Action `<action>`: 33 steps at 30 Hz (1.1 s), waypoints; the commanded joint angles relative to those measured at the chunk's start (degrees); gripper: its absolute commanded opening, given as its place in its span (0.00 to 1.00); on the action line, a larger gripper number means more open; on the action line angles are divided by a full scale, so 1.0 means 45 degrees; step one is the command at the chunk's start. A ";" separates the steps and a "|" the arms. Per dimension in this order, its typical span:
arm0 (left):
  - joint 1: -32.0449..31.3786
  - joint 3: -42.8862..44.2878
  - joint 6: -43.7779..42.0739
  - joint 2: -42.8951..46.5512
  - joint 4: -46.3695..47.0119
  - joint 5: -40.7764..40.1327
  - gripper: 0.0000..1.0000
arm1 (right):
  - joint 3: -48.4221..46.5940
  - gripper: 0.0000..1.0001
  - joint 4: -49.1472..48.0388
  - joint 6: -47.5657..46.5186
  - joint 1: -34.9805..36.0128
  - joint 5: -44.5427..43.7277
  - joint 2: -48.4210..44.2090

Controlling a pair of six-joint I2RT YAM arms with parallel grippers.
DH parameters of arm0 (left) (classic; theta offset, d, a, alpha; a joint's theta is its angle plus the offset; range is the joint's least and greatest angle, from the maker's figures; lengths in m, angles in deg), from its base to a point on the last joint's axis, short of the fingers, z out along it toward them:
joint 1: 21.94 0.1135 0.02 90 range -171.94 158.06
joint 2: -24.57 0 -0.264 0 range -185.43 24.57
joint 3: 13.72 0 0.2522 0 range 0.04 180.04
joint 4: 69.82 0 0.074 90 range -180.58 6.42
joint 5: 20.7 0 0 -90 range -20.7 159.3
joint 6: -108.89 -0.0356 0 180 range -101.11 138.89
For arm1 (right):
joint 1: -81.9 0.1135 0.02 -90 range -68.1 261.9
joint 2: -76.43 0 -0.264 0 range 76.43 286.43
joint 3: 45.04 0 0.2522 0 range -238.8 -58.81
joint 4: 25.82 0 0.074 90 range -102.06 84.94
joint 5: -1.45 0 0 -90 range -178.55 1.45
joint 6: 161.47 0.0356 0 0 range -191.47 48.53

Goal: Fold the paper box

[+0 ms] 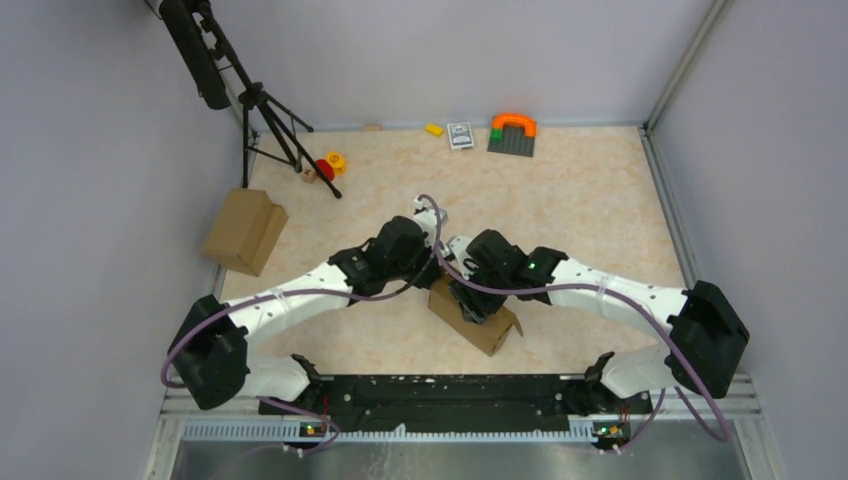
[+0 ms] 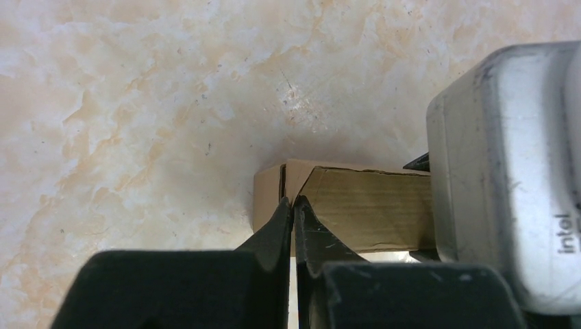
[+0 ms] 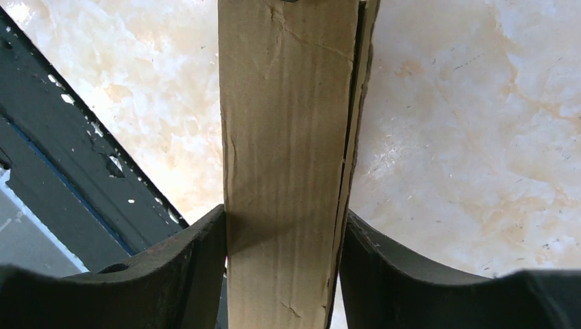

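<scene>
Now, my right pincer (image 3: 282, 218) is clamped across the paper box (image 3: 288, 103), which sits on the worktop (image 3: 479, 137) near its front edge; my left pincer (image 2: 293, 205), closed tight and empty, noses its corner. I should grip firmly and push squarely there.

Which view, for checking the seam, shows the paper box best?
Right wrist: the paper box fills the frame between the fingers, seam plain. Top external shows it small, half under the arms; left wrist only one end.
</scene>
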 commanded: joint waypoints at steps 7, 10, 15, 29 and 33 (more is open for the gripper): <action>-0.0243 -0.0450 -0.0135 0.0348 -0.0645 -0.0056 0.00 | -0.0074 0.54 -0.0277 0.0108 0.0132 -0.0704 -0.0380; -0.0318 -0.0658 0.0051 0.0464 -0.0653 -0.0182 0.00 | -0.0093 0.54 -0.0262 0.0111 0.0138 -0.0735 -0.0357; -0.0408 -0.1000 0.0256 0.0525 -0.0564 -0.0464 0.00 | -0.0117 0.57 -0.0253 0.0113 0.0138 -0.0840 -0.0414; -0.0679 -0.1030 0.0671 0.0698 -0.0593 -0.1369 0.00 | -0.0292 0.78 0.0170 0.0729 0.0135 -0.2002 -0.1241; -0.0851 -0.0899 0.0716 0.0469 -0.0593 -0.1500 0.00 | -0.0290 0.85 0.0724 0.0789 0.0133 -0.2371 -0.1534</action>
